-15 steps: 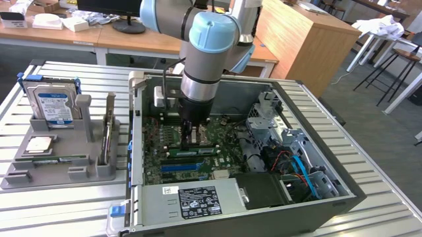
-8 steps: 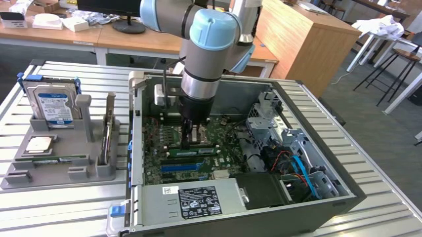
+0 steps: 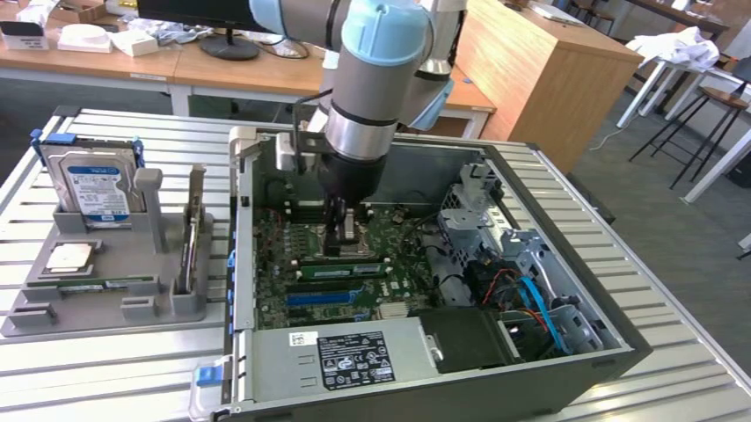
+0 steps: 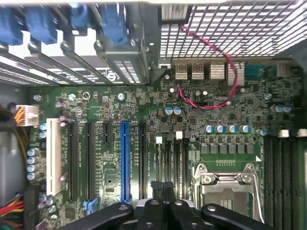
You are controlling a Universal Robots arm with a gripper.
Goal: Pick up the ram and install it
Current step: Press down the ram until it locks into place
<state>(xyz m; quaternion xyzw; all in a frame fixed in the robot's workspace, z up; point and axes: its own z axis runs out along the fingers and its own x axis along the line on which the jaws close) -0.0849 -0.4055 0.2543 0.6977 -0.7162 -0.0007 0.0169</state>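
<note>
Inside the open computer case [image 3: 610, 352], fingers [image 4: 162, 188] pressed together, empty, tips hiding part of the motherboard [image 4: 115, 158].

A green ram [image 3: 340, 269] stick lies seated in the motherboard slot.

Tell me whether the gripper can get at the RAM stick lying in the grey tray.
Probably yes: the RAM stick lies uncovered in the grey tray, though the gripper sits shut, low inside the computer case.
</note>
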